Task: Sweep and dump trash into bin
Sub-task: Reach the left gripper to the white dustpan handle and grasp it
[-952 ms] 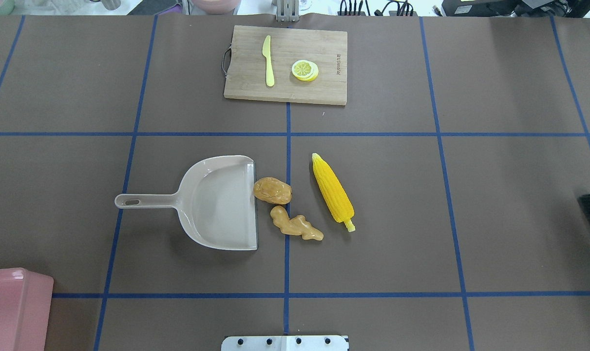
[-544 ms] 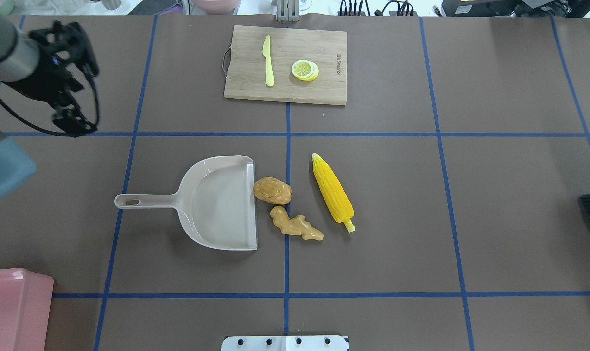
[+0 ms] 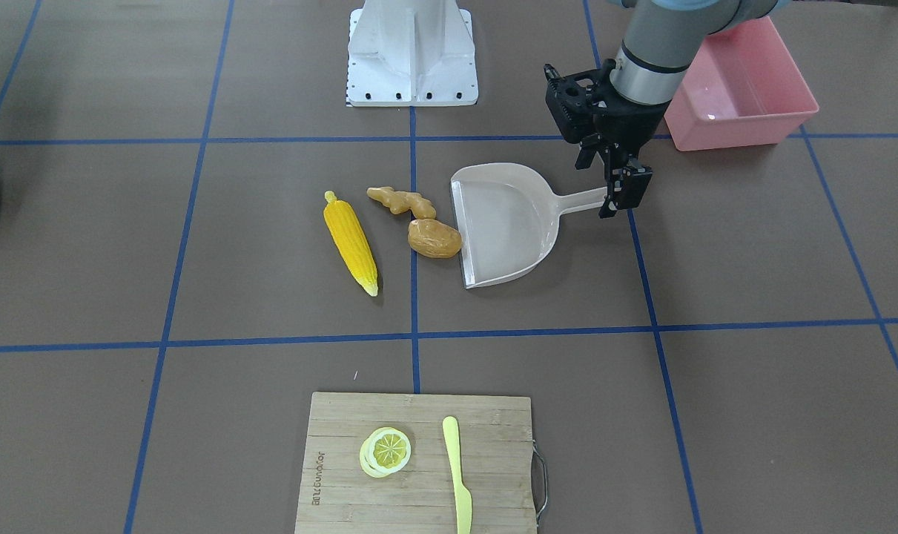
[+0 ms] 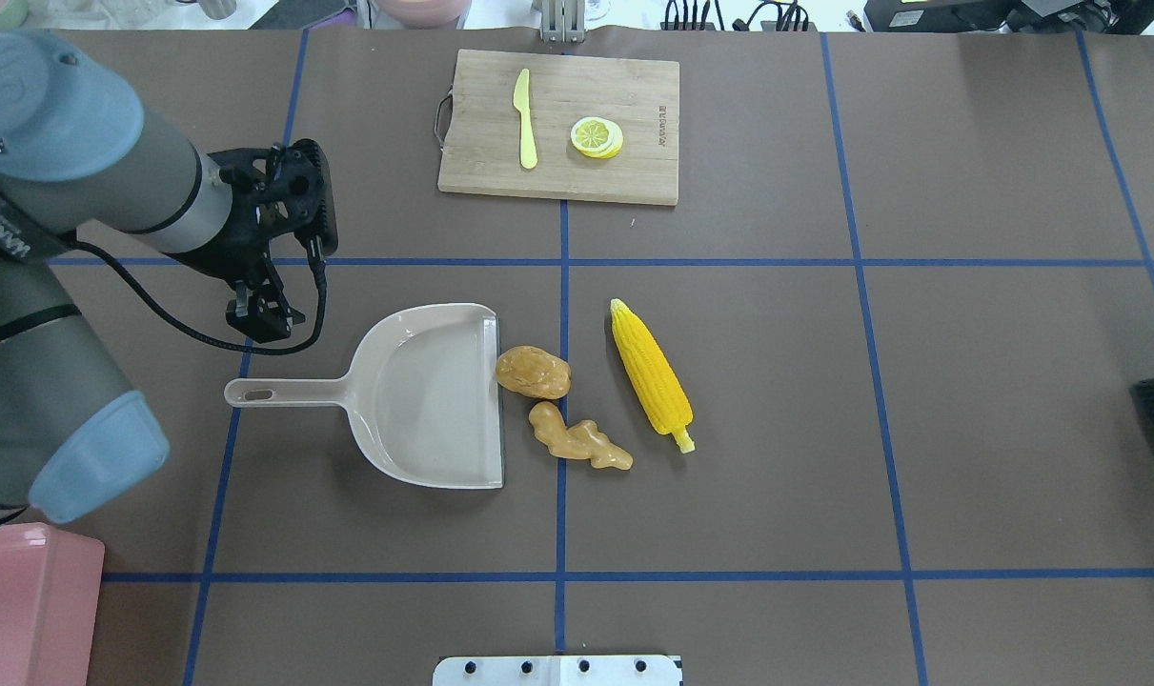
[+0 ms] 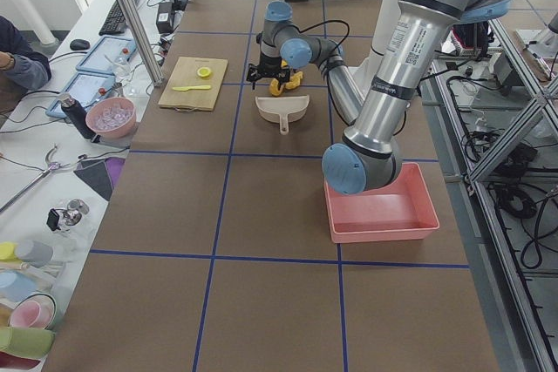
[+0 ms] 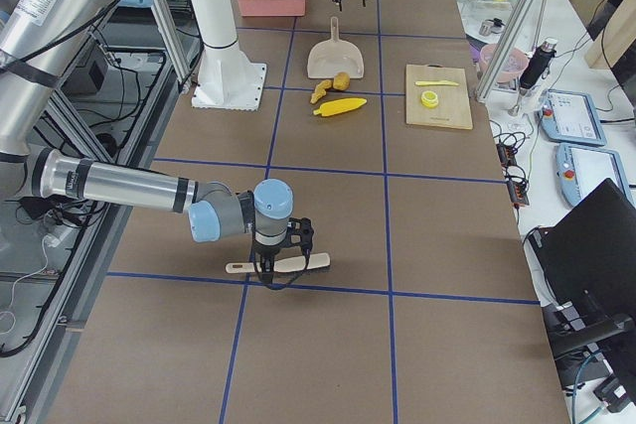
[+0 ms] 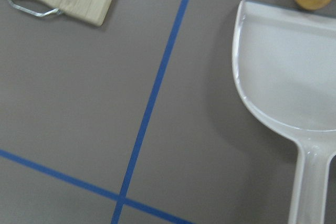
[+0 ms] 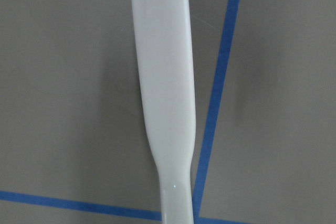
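table (image 4: 967, 476): layout is staged for a sweep toward the robot's left, trash in the middle, pan mouth facing it, bin further out on that side

bin (image 3: 745, 127): parked near the robot's left front corner, well clear of the trash, so the dump should be a short carry for the left arm (image 4: 71, 191)

dustpan (image 4: 434, 400): flat on the table, open edge toward the trash, handle pointing at the left arm's side, graspable from above

corn cob (image 4: 651, 376): farthest from the pan, lying at a slant, needs the longest push

ginger root (image 4: 578, 438) and potato (image 4: 533, 372): right at the pan lip, potato looks to be touching it

brush (image 8: 164, 77): out at the table's right end, handle directly under the right wrist camera

left gripper (image 4: 260, 319): hovers near the pan handle, not on it, fingers spread, holding nothing

right gripper (image 6: 273, 270): down at the brush handle; the fingers are open

vs earlier: 1 s ago no left arm in the overhead, 0.5 s ago it was up at the far left corner, now it's in beside the handle. Pan, trash, bin unmoved
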You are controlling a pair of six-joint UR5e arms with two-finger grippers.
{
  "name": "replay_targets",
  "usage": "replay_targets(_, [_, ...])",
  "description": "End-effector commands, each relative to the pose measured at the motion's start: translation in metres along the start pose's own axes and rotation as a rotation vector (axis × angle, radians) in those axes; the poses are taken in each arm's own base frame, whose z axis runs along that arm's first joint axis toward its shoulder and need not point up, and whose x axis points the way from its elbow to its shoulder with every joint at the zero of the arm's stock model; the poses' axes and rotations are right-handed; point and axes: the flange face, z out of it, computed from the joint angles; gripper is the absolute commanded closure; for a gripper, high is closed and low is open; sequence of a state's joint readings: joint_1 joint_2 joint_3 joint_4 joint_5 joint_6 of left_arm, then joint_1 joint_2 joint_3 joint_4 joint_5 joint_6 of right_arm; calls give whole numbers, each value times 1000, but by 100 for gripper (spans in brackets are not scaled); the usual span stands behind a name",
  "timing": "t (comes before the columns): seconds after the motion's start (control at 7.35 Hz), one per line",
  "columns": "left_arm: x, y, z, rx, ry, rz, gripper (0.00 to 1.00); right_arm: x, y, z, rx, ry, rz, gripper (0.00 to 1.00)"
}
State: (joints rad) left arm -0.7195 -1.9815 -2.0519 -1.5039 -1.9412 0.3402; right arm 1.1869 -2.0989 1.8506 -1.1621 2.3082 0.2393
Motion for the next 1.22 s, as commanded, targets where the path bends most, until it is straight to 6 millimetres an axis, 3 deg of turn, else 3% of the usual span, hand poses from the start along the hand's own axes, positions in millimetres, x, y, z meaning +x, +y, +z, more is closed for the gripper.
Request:
replay_targets(0.0, [18,2,20,1,23,26,2,-1,9,0,47,-11,-52,0])
replay_targets(0.27, [28,39,49,-27,46,19,2,1,14,-4,138,7,-1,0])
replay_targets(0.41, [36,55,78,8,49,16,2,11,26,5,149,4,-3,0])
replay_targets(0.68, [48,102,87,70,34,-25,2,13,34,11,166,-21,-5,0])
replay_targets(1.09, [49,99,98,61,44,-52,2,3,37,15,118,-87,-22,0])
